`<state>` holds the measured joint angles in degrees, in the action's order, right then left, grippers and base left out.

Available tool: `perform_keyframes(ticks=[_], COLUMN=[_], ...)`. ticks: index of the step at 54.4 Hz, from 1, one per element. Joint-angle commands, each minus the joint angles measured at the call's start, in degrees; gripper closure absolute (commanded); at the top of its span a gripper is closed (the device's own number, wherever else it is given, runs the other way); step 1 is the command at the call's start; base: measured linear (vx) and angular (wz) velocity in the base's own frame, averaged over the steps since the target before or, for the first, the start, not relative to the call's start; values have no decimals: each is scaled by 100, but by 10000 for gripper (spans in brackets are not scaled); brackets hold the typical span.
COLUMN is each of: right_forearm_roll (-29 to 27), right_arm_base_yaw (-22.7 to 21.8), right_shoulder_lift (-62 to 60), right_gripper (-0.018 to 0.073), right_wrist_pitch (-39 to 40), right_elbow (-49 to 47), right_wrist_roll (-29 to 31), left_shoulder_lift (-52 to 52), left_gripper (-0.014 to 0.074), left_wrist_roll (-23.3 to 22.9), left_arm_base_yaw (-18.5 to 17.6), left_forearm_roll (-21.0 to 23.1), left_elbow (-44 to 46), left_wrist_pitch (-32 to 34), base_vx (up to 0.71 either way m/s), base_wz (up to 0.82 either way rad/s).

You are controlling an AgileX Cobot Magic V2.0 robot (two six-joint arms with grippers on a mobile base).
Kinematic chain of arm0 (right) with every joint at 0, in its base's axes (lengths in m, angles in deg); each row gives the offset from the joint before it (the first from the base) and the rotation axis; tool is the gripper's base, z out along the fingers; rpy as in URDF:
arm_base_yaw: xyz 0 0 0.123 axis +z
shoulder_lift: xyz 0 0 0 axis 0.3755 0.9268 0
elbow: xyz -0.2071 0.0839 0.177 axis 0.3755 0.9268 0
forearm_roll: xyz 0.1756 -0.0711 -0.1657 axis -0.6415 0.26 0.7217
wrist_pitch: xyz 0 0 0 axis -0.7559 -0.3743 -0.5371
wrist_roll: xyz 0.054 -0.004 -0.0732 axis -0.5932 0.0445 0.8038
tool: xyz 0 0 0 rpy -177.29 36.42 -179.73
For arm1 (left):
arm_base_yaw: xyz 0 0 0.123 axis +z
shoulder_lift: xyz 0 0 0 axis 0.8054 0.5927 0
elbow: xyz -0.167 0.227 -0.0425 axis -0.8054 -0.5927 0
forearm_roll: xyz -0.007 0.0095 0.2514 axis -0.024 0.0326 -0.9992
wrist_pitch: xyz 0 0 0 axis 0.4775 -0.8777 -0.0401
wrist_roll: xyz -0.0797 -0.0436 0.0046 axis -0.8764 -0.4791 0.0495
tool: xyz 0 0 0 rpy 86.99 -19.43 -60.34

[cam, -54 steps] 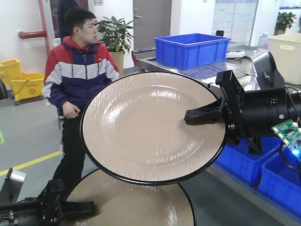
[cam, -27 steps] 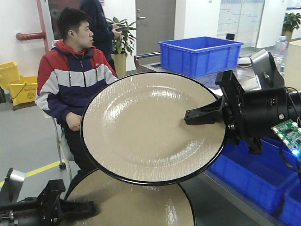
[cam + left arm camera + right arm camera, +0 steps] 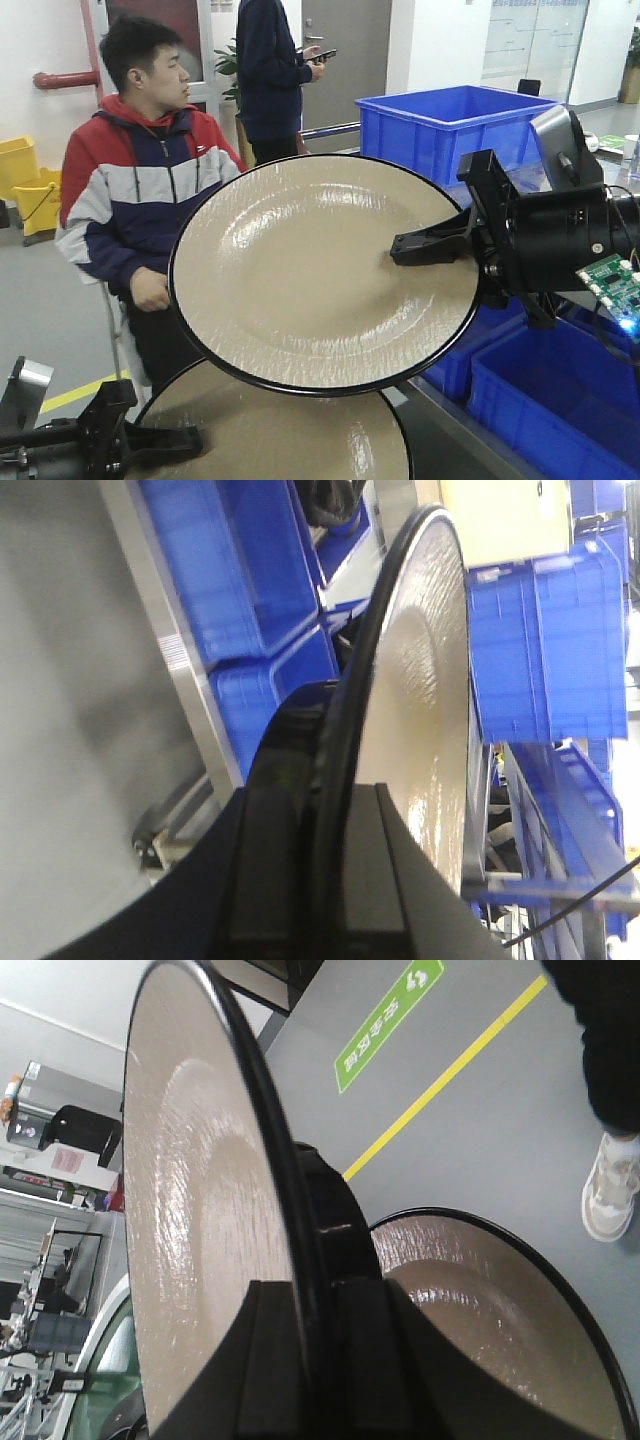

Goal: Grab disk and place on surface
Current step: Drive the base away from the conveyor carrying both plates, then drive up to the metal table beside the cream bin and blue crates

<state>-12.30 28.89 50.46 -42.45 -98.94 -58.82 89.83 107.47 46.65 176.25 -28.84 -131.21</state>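
Out front, my right end effector is pinching a beige, black-rimmed round disk — I'm wanting it steady, clear of the lower disk.

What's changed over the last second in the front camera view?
The background shifted: the blue plastic crate looks larger and further right, the seated man in the red, white and navy jacket slid left, and the standing person in dark clothes moved right. Unchanged: right gripper clamps the upper beige black-rimmed disk, left gripper the lower disk.
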Motion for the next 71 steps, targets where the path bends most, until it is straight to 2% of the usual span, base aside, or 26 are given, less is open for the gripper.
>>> perform_keyframes(ticks=[1, 27, 71], right_forearm_roll=[-685, -685, -685], right_arm_base_yaw=[-8, -8, -8], right_shoulder_lift=[-233, -233, -233], right_gripper=[564, 564, 564], right_wrist_pitch=[240, 240, 240], right_elbow=[-233, -233, -233], right_wrist_roll=[5, 5, 5], left_shoulder_lift=[-194, -194, -194], left_gripper=[595, 595, 595], left_wrist_roll=[-78, -78, -78], left_arm_base_yaw=[-36, -36, -36], left_forearm_roll=[819, 819, 817], left_elbow=[188, 188, 188], left_wrist_pitch=[-404, -404, -385], base_vx=[42, 42, 37], base_wz=[-9, -30, -64])
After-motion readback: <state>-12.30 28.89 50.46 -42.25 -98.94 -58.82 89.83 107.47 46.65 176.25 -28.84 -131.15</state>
